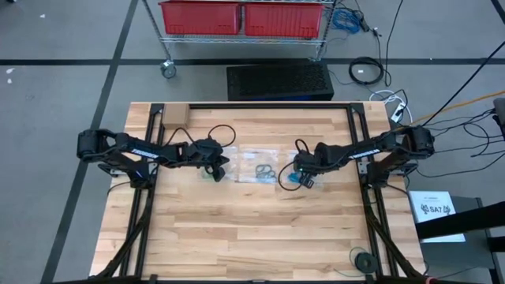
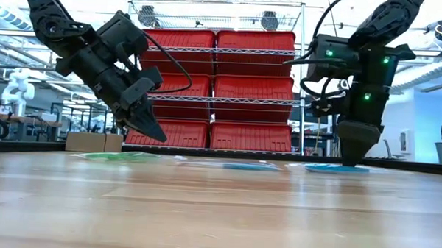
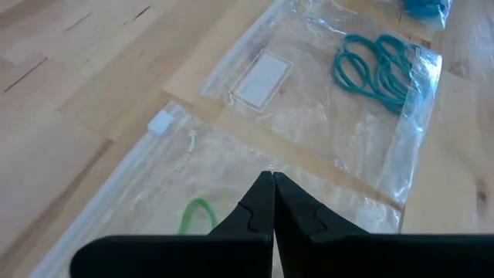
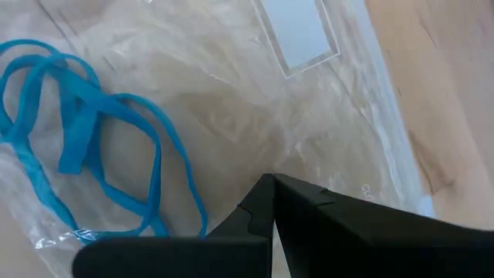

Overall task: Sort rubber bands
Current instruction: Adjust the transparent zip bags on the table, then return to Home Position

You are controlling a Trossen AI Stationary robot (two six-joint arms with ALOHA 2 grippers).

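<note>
The only writing I could make out was on a white sheet (image 1: 435,211) lying off the table's right edge, which read something like "SA7"; part of a white word showed on the left arm in the low view, too cut off to read. The middle and right bags each carried a blank white label patch (image 3: 261,79) with nothing written on it that I could see.

Three clear flat plastic bags lay in a row across the middle of the wooden table (image 1: 252,237). The left bag (image 3: 162,208) held a green rubber band (image 3: 197,213), only partly visible beside the fingertips. The middle bag (image 3: 340,100) held several teal rubber bands (image 3: 378,66) bunched together near one end. The right bag (image 4: 255,116) held bright blue rubber bands (image 4: 93,131) in a loose tangle.

The left gripper (image 2: 156,133) hung tilted above the left bag, its two fingers pressed together to a point and pinching nothing, clear of the table in the low view. The right gripper (image 2: 350,159) stood nearly upright with its tip down at the right bag, fingers also pressed together; whether anything was caught between them I could not tell.

Behind the table stood a wire rack with red bins (image 2: 215,87), a cardboard box (image 1: 174,116) sat at the table's far left corner, and a black mat (image 1: 278,81) lay on the floor beyond.
</note>
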